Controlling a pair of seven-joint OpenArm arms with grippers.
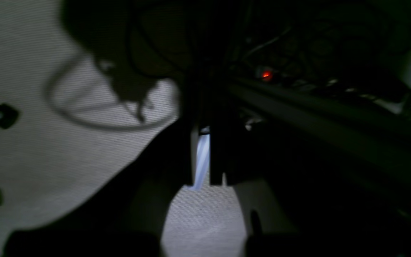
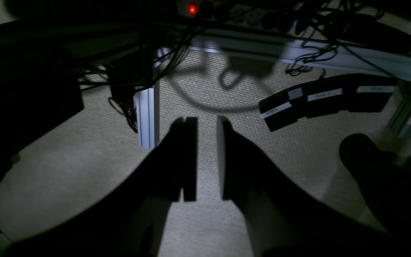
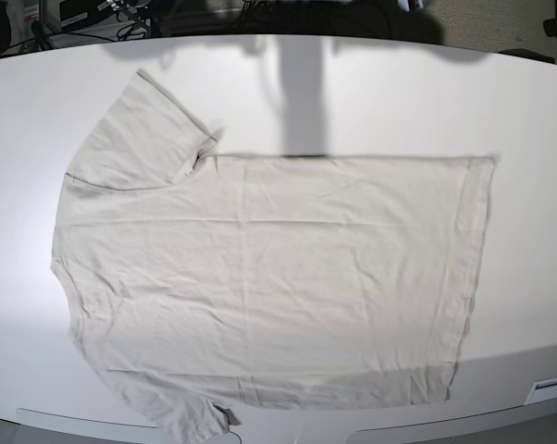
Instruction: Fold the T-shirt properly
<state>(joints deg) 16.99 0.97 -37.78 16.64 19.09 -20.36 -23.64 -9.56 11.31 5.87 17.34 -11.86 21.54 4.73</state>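
Beige T-shirt [image 3: 269,277] flat, lightly wrinkled; right end effector [image 2: 207,157] apart, left [image 1: 205,157] unclear.

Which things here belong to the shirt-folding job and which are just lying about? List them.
Part of the job:
- T-shirt, spread flat on the white table
- left hand and right hand, neither holding anything

Just lying about:
- cables on the carpet
- power strip with its red light
- labelled black blocks

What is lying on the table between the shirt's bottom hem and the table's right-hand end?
Nothing. In the base view the table is bare white from the T-shirt hem to that end.
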